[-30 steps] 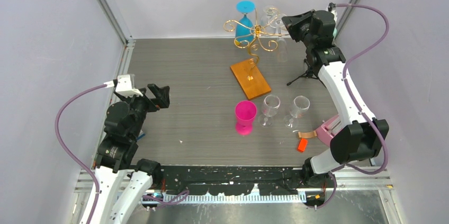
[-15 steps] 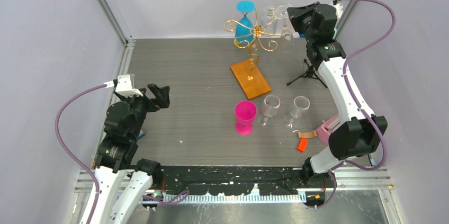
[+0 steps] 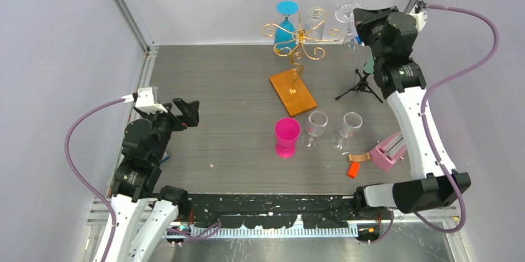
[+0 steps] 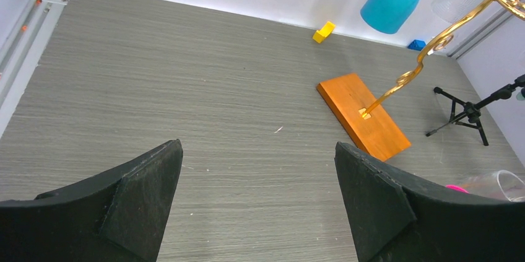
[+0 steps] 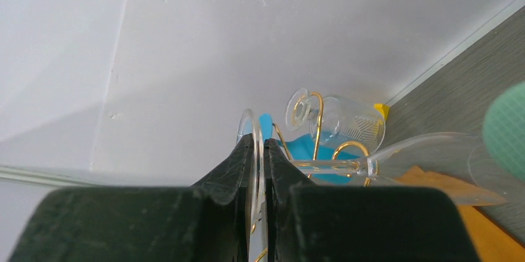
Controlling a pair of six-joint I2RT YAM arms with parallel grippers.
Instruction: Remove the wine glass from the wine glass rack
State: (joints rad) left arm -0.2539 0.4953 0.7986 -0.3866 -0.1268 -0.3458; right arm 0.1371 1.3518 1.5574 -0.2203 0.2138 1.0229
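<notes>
Item, right gripper [image 5: 259, 144]: jaws drawn narrow and pinched on the thin round foot of the clear wine glass [image 5: 421, 163], whose stem runs out sideways from the fingers to the bowl. Item, just beyond the stem: the gold scrolls of the wine glass rack [image 3: 301, 38]. From above we see the held foot beside the nearest scroll arm and seemingly apart from it, though the wrist view alone does not settle the gap. Item, further along the rack from the gripper: a second clear glass [image 3: 314, 19] and a blue glass [image 3: 286, 23], both hanging bowl down. Item, below the gripper: a black tripod [image 3: 359, 85]. Item, nearer the arm bases: a pink glass [image 3: 286, 135] and two clear ones [image 3: 316, 124] standing on the table. Item, well apart on the far side: left gripper [image 4: 257, 175], jaws wide and holding nothing. We judge the step in hand to be drawing the glass clear. The next move calls for carrying it back to the scrolls and hanging it on the rack without slipping the narrow hold.
</notes>
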